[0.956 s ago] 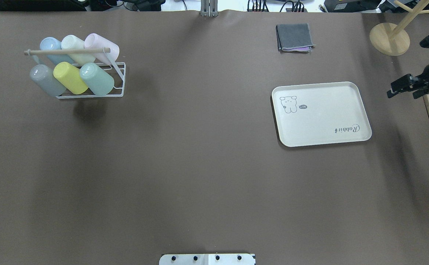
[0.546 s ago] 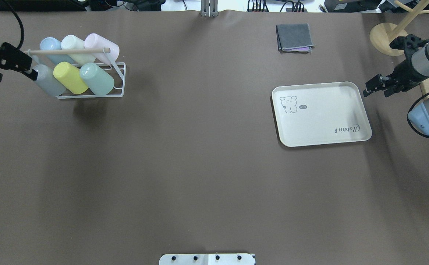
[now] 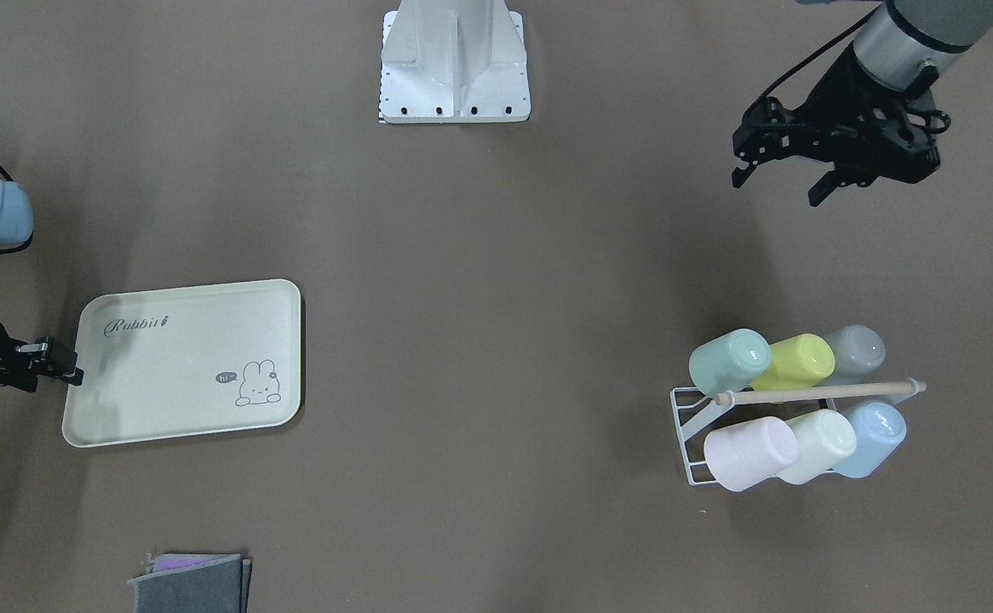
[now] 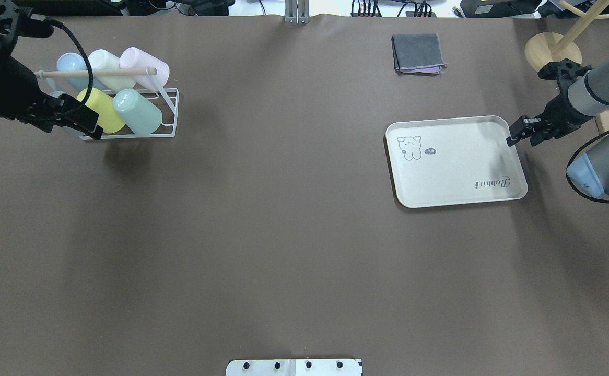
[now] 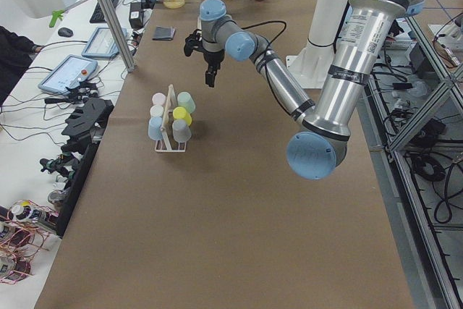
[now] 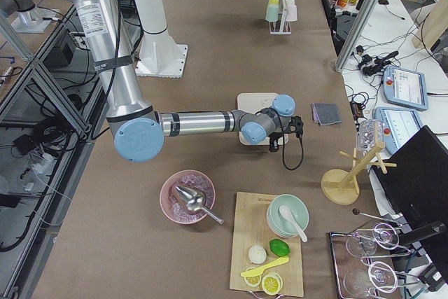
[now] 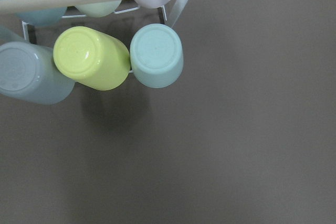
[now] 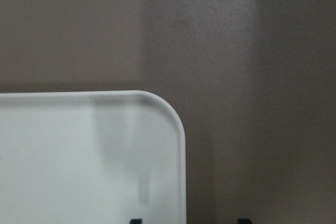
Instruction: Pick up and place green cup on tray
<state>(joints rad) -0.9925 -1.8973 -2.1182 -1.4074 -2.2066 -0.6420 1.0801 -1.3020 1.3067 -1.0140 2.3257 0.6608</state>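
Note:
The green cup (image 4: 137, 112) lies tilted in the front row of a white wire rack (image 4: 171, 112), at its right end, next to a yellow cup (image 4: 103, 107). It also shows in the left wrist view (image 7: 156, 56) and in the front-facing view (image 3: 728, 359). My left gripper (image 4: 93, 128) hangs open and empty well above the rack's front left, as the front-facing view (image 3: 774, 189) shows. The cream tray (image 4: 456, 172) lies at the right. My right gripper (image 4: 521, 140) is open, its fingertips on either side of the rim at the tray's (image 8: 79, 156) far right corner.
The rack also holds grey (image 3: 856, 349), blue (image 3: 875, 436), cream (image 3: 820, 443) and pink (image 3: 752, 451) cups under a wooden handle bar (image 4: 95, 73). A folded grey cloth (image 4: 418, 53) and a wooden stand (image 4: 552, 55) lie at the far right.
My left arm came in from the left and now hangs over the rack's front left, covering the grey cup. My right gripper moved left to the tray's far right corner.

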